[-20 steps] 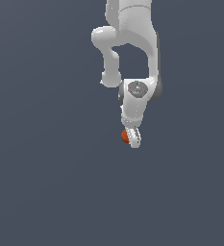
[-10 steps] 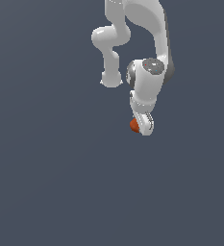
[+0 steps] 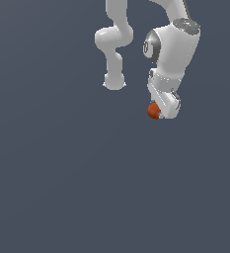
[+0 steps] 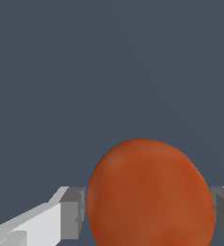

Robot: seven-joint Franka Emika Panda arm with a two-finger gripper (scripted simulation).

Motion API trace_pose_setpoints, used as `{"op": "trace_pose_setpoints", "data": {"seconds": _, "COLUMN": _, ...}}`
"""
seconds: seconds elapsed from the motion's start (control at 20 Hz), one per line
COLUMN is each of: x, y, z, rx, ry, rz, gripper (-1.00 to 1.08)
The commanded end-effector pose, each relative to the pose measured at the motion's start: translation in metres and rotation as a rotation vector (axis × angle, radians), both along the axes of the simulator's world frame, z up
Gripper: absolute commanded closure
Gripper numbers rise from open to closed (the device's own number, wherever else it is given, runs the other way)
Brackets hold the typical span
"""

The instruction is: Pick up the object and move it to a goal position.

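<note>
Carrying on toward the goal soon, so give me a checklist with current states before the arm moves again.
1. Matte red-orange ball sits between the grey fingertip pads: ok.
2. Pads touch the ball on both sides: ok in the wrist view.
3. White end effector holds the ball at its tip in the exterior view: ok.
4. Path ahead free of other things: ok, none shown.
5. Goal position marked: cannot tell, no marker visible.
6. Ball clear of the floor: cannot tell.

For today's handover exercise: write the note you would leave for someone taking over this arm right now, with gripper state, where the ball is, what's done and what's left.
Gripper: shut on the red-orange ball, a finger pad on each side.
Ball: held at the gripper's tip in the exterior view.
Done: pick-up.
Left: carry to the goal and stop there; no goal marker shows in either view.
</note>
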State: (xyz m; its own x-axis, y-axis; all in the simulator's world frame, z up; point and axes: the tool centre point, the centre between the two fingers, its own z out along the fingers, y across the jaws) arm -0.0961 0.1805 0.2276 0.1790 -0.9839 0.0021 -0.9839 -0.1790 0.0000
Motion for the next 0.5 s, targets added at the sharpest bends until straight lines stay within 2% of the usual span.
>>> {"op": "trace_pose_setpoints", "data": {"seconds": 0.0, "x": -0.005, "y": 0.011, "z": 0.02, "rx": 0.0, "ry": -0.001, "rz": -0.001, "gripper": 1.08}}
{"op": "trace_pose_setpoints", "data": {"seconds": 0.45, "x": -0.014, "y": 0.033, "z": 0.058, "rx": 0.001, "ry": 0.0, "rz": 0.0, "gripper": 1.08}}
